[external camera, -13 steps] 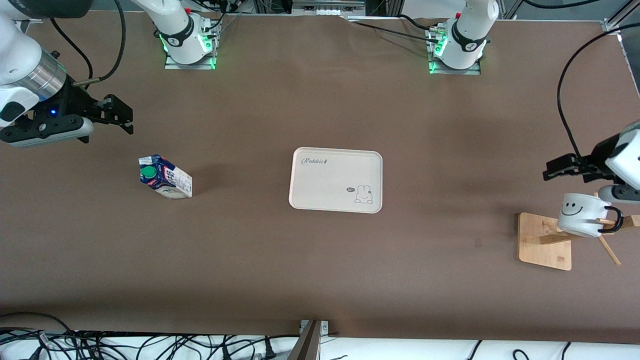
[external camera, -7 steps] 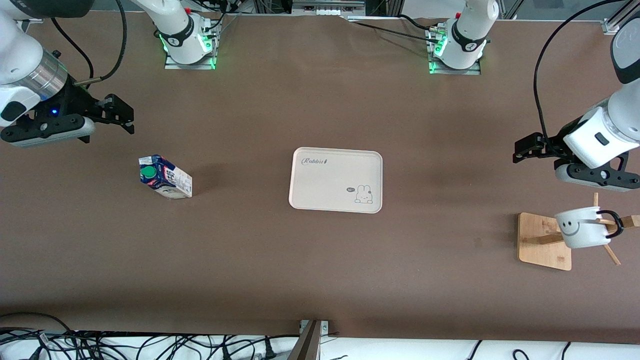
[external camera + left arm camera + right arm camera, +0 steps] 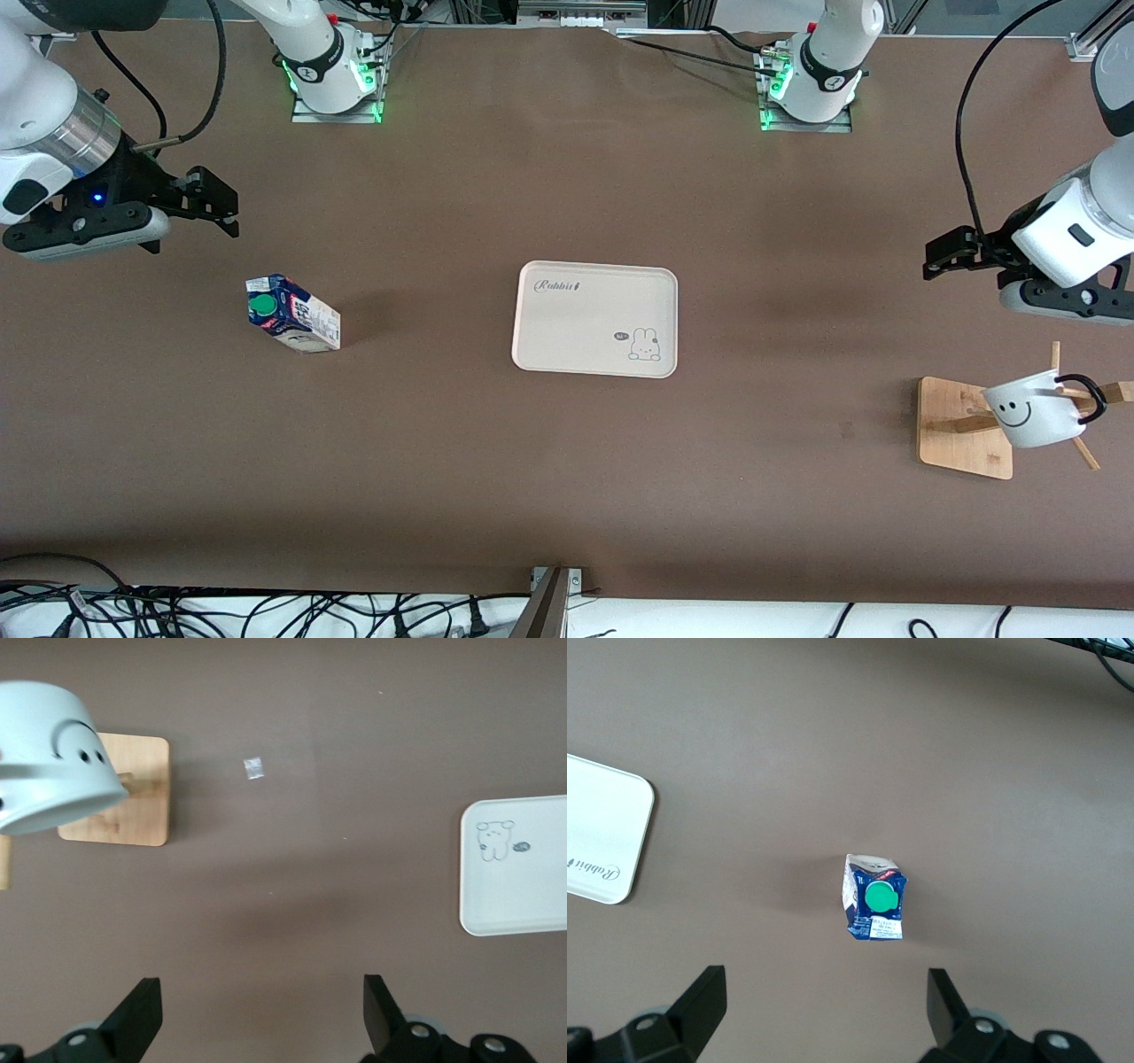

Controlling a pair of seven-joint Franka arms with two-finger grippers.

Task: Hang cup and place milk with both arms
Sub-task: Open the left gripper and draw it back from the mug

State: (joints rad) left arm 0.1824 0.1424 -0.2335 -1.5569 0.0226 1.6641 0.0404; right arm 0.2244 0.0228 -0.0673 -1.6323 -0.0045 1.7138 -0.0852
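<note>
The white cup (image 3: 1033,410) with a black smiley hangs by its black handle on a peg of the wooden rack (image 3: 966,428) at the left arm's end of the table; it also shows in the left wrist view (image 3: 51,757). My left gripper (image 3: 941,256) is open and empty, up in the air over bare table beside the rack. The milk (image 3: 292,314) stands on the table at the right arm's end, green cap up; it also shows in the right wrist view (image 3: 873,898). My right gripper (image 3: 217,202) is open and empty, in the air beside the milk.
A cream tray (image 3: 595,319) with a rabbit drawing lies mid-table; it also shows in the left wrist view (image 3: 514,865) and the right wrist view (image 3: 602,842). Cables run along the table edge nearest the front camera.
My left gripper has let go of the cup and drawn up and away from the rack. The cup has swung and settled on its peg. The right arm has barely moved.
</note>
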